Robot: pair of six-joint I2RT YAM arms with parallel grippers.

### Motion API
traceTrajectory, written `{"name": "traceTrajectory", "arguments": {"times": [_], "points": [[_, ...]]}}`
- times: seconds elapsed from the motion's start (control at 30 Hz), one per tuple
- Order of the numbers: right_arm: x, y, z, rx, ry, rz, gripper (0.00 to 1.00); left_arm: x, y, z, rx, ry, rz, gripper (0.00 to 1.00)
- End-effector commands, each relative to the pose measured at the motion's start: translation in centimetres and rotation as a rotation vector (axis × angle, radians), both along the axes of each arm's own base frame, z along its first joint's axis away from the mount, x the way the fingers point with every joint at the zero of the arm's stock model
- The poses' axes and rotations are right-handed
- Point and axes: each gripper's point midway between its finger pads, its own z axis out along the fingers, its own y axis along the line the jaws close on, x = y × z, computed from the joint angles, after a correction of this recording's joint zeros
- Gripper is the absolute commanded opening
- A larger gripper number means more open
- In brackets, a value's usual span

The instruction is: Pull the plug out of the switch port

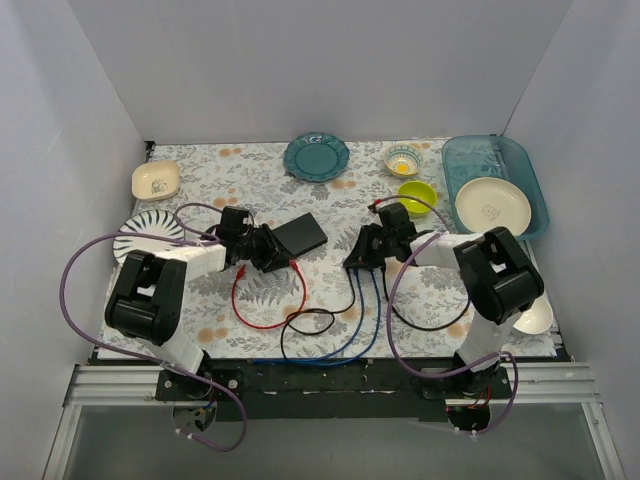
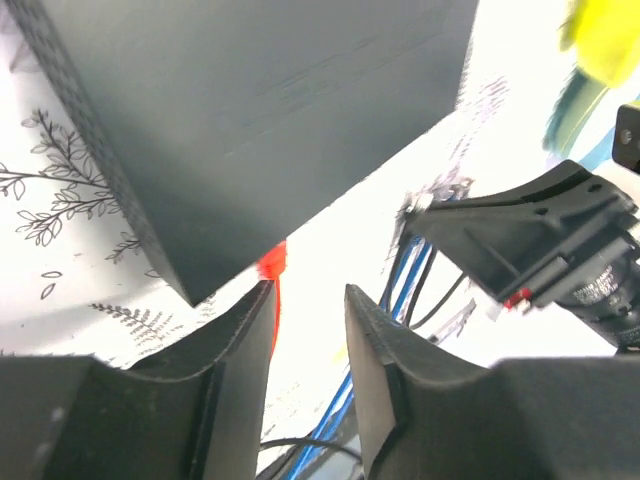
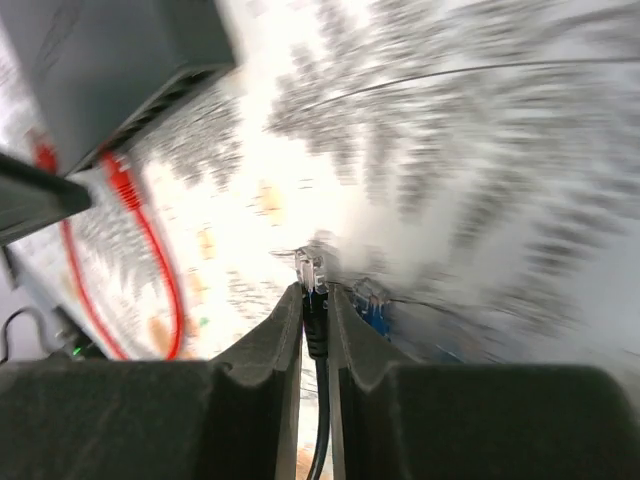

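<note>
The top camera looks down from 6 o'clock toward 12, far enough to hold the whole table (image 1: 200, 170). The left wrist camera, very close to the switch (image 2: 260, 120), faces about 12 o'clock. The right wrist camera, close over the plug (image 3: 311, 270), faces about 12 o'clock. All three views share the switch and the red cable (image 3: 150, 250).

The table (image 1: 250, 172) wears a grey floral cloth. Along its far edge lie a cream square dish (image 1: 156, 180), a teal plate (image 1: 316, 157), a small patterned bowl (image 1: 403, 160) and a teal tray (image 1: 470, 157). A yellow-green bowl (image 1: 417, 195) sits just nearer. A striped plate (image 1: 147, 236) is at the left and a white bowl (image 1: 537, 318) at the right edge. The switch (image 1: 300, 234) is near the middle. A red cable (image 1: 262, 326), a black cable (image 1: 310, 312) and blue cables (image 1: 378, 310) loop over the near half.
</note>
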Motion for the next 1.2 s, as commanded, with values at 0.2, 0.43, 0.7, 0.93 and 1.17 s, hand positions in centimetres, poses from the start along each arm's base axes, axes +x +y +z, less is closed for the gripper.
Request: {"name": "traceTrajectory", "arguments": {"times": [0.2, 0.43, 0.7, 0.93, 1.17], "points": [[2.6, 3.8, 6.2, -0.049, -0.243, 0.098, 0.54, 2.7, 1.9, 4.8, 0.068, -0.167, 0.102, 0.38], [1.7, 9.8, 4.9, 0.031, -0.159, 0.227, 0.55, 3.4, 3.1, 2.3, 0.147, -0.090, 0.151, 0.38], [0.3, 11.1, 1.5, 0.091, -0.041, 0.243, 0.51, 2.7, 3.6, -0.9, 0.181, 0.003, 0.140, 0.36], [0.4, 12.5, 0.7, 0.133, 0.002, 0.248, 0.48, 2.3, 3.9, -1.6, 0.187, 0.019, 0.130, 0.36], [0.5, 13.6, 0.3, 0.168, 0.041, 0.229, 0.46, 2.3, 3.8, -1.6, 0.185, 0.021, 0.122, 0.35]]}}
